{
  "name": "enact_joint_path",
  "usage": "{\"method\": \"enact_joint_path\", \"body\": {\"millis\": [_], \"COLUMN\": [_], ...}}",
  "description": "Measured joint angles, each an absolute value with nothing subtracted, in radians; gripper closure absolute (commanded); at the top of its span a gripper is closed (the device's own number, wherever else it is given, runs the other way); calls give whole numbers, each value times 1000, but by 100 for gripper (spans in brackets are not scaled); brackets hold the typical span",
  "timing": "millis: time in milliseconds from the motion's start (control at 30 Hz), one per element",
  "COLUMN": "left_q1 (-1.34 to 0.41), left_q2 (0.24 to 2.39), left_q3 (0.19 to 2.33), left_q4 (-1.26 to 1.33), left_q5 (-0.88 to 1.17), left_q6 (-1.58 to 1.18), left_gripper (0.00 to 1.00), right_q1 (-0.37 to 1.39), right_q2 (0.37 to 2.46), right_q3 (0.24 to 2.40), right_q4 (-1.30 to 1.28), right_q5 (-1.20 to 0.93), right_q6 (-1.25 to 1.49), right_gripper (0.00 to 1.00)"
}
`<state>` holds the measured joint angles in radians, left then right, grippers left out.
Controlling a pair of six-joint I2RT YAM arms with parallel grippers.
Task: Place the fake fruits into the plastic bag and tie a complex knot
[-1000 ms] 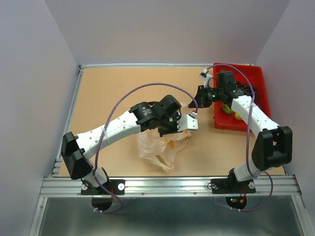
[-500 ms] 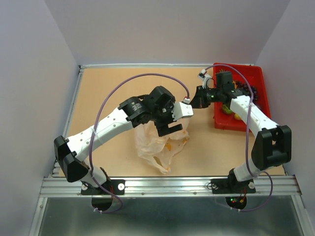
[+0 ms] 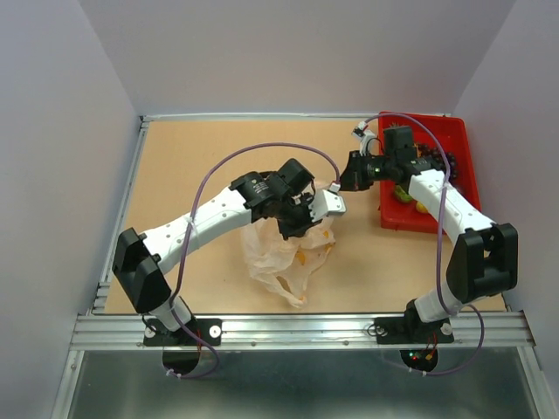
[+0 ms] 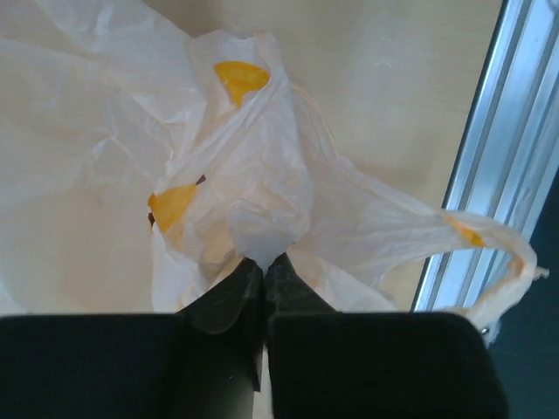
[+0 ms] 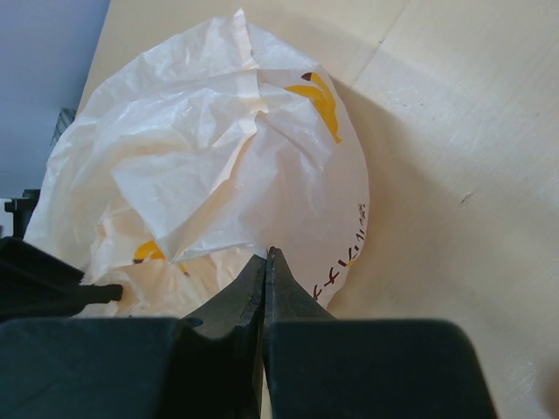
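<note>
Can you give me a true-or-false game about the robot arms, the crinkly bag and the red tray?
1. The left pincer is pinching the plastic bag. True.
2. The red tray is on the robot's left side. False: it is at the far right.
3. The bag's handles are tied in a knot. False: a handle loop hangs open, and no knot shows.
4. The bag has yellow marks printed on it. True.
5. The right pincer is wide open. False: it is shut.
</note>
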<state>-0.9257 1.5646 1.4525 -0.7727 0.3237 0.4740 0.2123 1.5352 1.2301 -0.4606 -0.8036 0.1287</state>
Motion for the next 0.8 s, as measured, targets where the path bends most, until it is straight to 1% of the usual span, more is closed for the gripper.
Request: {"method": "enact_joint_path", "body": {"millis": [100,167,300,367,400,433,467,533,567,633,700,800], "left_q1": [-926,-922,-884,-855,-845,-830,-815,-796,-781,-750,-715,-671], "left_q2": [1568,1575,1566,1537,1517,1496,1469,1441,1435,1417,1393,1353], "left_q3": [1517,1637,1888,1936,1936,1926,1896,1847,1821,1743,1645,1523], "left_q4": [-808,-849,-835,-804,-793,-788,-773,-769,-764,-725,-675,-603], "left_q5": [343,352,387,382,373,363,353,344,343,350,361,382], "left_q6": [468,458,419,406,402,402,403,408,412,421,421,419], "left_gripper": [100,100,100,100,100,100,100,100,100,100,100,100], "right_q1": [219,231,257,270,274,280,285,291,295,296,295,292], "right_q2": [1544,1559,1627,1683,1708,1739,1763,1810,1814,1805,1766,1654], "right_q3": [1230,1230,1230,1230,1232,1238,1254,1321,1339,1384,1394,1392], "right_q4": [-445,-422,-350,-321,-316,-313,-316,-319,-318,-318,-314,-349], "right_q5": [-791,-771,-743,-735,-733,-732,-734,-732,-728,-723,-714,-682], "right_q6": [128,129,141,155,162,166,177,194,199,198,188,161], "right_gripper": [100,100,99,98,91,80,56,31,16,0,0,0]}}
